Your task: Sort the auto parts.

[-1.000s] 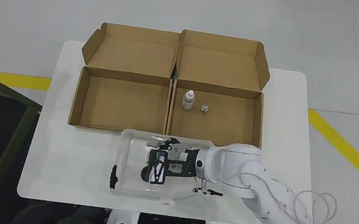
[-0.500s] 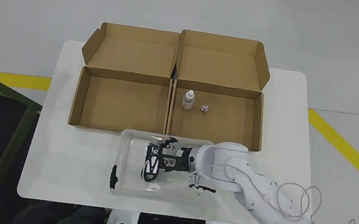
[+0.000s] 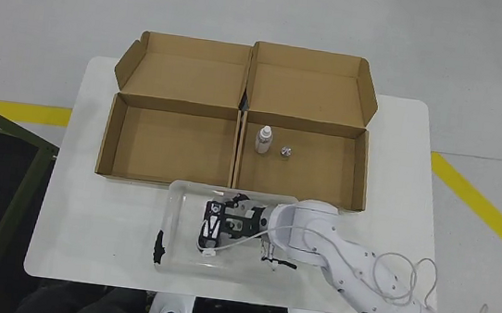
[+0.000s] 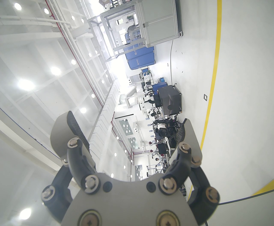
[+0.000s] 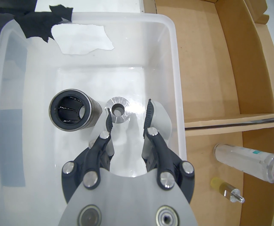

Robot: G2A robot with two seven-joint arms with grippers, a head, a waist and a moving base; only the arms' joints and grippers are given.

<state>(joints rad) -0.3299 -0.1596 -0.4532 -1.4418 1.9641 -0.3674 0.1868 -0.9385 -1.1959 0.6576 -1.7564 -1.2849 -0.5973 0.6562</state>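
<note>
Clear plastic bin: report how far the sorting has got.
Done: a clear cylinder and a silver pin lie in the right-hand cardboard box. In hand: nothing; the open right tool is above a silver metal bushing. Left: that and a black-cored steel bearing.

We see two boxes side by side at the 12 o'clock side of the counter (image 3: 76,220). The left box (image 3: 170,145) is at 11 o'clock and the right box (image 3: 324,169) is at 1 o'clock, and their walls touch. At 6 o'clock, just before the boxes, sits the bin (image 3: 193,189). In the right box, near its 10 o'clock corner, is a tube (image 3: 263,140), with a small peg (image 3: 283,151) just beside it at 3 o'clock. The right tool (image 5: 128,106) is above the bin, toward the bin's 9 o'clock half. On the bin floor a small ring (image 5: 117,111) lies below the tool's fingers, and a fat sleeve (image 5: 72,109) lies just beside the ring.
</note>
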